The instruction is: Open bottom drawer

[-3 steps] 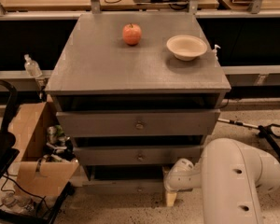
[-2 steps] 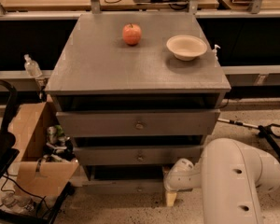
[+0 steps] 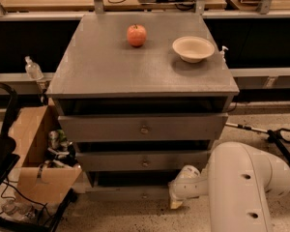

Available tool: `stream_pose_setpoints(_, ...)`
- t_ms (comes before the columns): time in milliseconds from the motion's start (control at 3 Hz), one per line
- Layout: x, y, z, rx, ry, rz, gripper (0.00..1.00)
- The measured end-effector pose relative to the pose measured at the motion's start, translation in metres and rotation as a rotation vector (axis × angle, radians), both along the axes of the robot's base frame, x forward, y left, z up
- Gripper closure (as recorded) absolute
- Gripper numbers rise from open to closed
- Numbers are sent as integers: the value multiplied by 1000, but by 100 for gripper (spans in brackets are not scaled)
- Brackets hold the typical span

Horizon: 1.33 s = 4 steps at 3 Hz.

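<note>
The bottom drawer (image 3: 117, 194) sits lowest in the grey cabinet (image 3: 111, 71), with its small knob (image 3: 144, 195) at the centre of its front. The gripper (image 3: 178, 200) hangs at the cabinet's lower right corner, just beside the drawer's right end and wide of the knob. I cannot tell whether it is open or closed. Grasping from there would likely miss the knob. An off-centre pull could slip off or jolt the cabinet, unsettling the apple (image 3: 136, 35) and bowl (image 3: 193, 49) on top.
</note>
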<state>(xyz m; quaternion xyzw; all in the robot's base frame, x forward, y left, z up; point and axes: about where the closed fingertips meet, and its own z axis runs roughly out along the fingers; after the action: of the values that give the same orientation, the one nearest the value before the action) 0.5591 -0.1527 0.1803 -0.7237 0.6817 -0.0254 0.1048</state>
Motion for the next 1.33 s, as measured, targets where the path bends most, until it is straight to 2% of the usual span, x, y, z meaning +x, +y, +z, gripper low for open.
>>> stream_pose_setpoints(333,-15,3,-2,-11,52,7,64)
stream_pose_setpoints(667,-22,4,1,-20,77,7,88)
stream_pose_setpoints(1000,-22,4,4,-20,77,7,100)
stream_pose_setpoints(1333,-22,4,5,-20,77,7,100)
